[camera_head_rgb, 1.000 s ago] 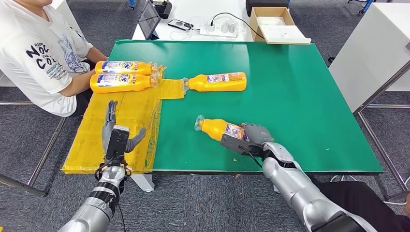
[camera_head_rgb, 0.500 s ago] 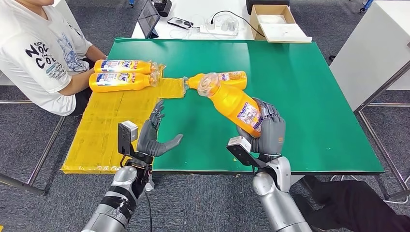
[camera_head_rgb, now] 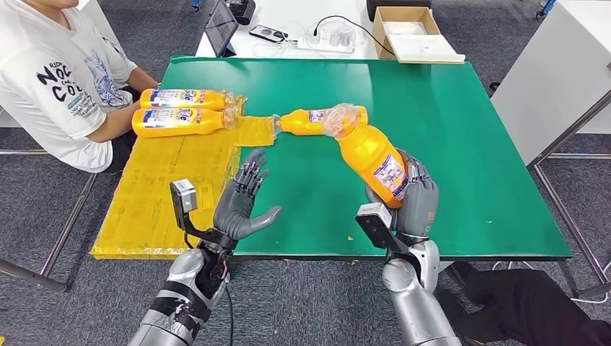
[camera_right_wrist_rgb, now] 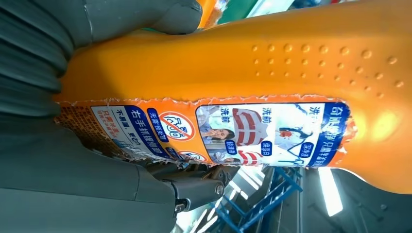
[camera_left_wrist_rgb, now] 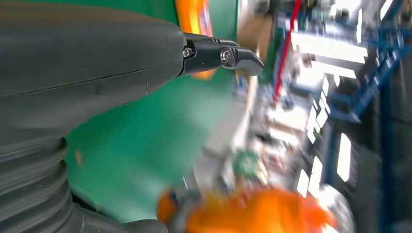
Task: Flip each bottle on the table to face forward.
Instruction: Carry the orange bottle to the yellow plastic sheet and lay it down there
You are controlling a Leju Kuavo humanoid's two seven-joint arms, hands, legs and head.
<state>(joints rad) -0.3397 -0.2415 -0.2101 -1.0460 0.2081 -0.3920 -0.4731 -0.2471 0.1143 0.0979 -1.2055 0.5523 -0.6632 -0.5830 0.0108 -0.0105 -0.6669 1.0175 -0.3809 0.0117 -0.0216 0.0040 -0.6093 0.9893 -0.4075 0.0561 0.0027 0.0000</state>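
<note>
An orange plastic bottle [camera_head_rgb: 369, 153] with a blue-and-white Chinese-printed label is gripped in the right hand [camera_head_rgb: 411, 202], while the left hand [camera_head_rgb: 241, 205] is held empty, fingers spread.

Orange bottle [camera_head_rgb: 369, 155] with blue-and-white label above a green table [camera_head_rgb: 461, 144]; yellow sheet [camera_head_rgb: 166, 187] covers its left side.

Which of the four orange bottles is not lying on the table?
The orange bottle gripped by the right hand is raised above the green table, cap end tilted up. The other three bottles lie on their sides.
</note>
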